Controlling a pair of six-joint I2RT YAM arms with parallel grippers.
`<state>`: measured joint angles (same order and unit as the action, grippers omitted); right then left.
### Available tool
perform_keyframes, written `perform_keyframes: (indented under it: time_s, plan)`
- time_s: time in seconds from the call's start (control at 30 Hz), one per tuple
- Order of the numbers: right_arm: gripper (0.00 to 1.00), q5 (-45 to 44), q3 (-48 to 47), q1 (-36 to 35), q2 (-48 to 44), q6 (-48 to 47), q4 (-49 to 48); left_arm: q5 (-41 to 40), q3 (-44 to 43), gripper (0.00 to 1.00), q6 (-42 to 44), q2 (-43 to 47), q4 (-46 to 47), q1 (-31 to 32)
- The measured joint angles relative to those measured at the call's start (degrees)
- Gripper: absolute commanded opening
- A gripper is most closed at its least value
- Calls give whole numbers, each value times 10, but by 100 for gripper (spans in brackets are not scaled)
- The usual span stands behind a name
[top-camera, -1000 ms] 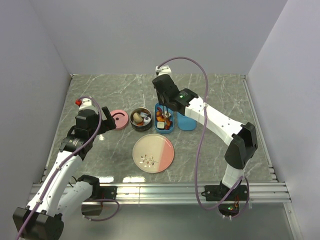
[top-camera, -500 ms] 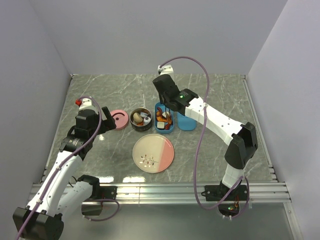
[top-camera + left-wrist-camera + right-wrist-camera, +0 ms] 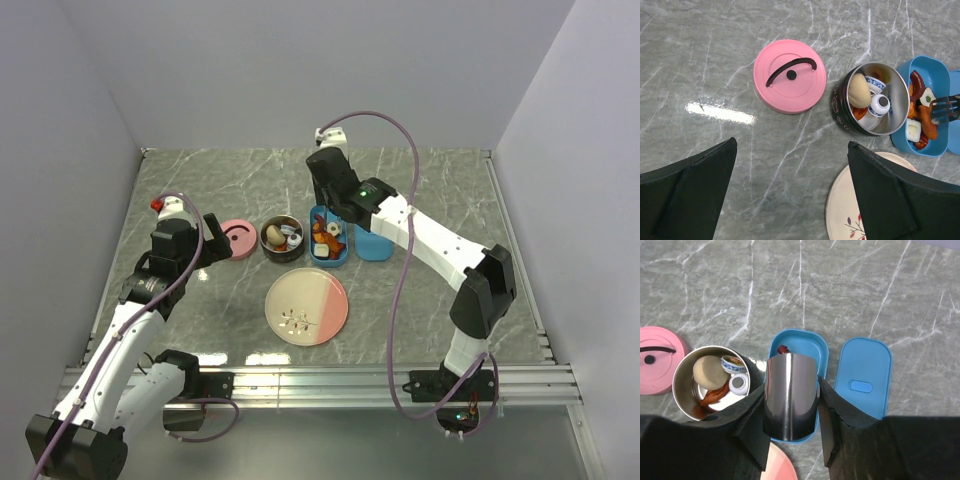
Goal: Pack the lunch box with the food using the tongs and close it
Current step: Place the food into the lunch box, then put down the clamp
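- Over the blue lunch box [image 3: 798, 333], the right pincer [image 3: 791, 395] grips the tongs [image 3: 943, 107] by their joined end. Their tips hang down inside the box.
- At the near left, the left pincer [image 3: 792, 142] stands wide open with nothing between its fingers, above the surface [image 3: 715, 45].
- Most of the food [image 3: 926, 120] already lies in the lunch box. A beige bun [image 3: 858, 90] and some other small pieces sit in the round tin [image 3: 837, 107] just beside it.
- No food is visible on the plate [image 3: 325, 310], so I judge that packing is at its last piece or just finished.
- The next move probably calls for lifting the tongs straight up out of the box without dragging any piece along.
- After that, the blue lid [image 3: 862, 377], lying just right of the box, must go on. The pink lid [image 3: 790, 75] lies left of the tin.
- Compared with one second ago, the right wrist has risen slightly. The left arm, the containers and both lids are in the same places.
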<state>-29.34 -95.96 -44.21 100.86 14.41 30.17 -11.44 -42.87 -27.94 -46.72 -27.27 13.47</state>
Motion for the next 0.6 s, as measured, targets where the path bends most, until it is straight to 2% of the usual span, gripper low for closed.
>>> perform_keyframes:
  time_s: [0.37, 0.6]
  plan:
    - [43, -5, 13, 0, -62, -5, -11, 0, 0, 100, 0, 2, 0, 0]
    - [43, -33, 48, 0, -154, -7, 1, 0, 2, 99, 0, 5, 0, 0]
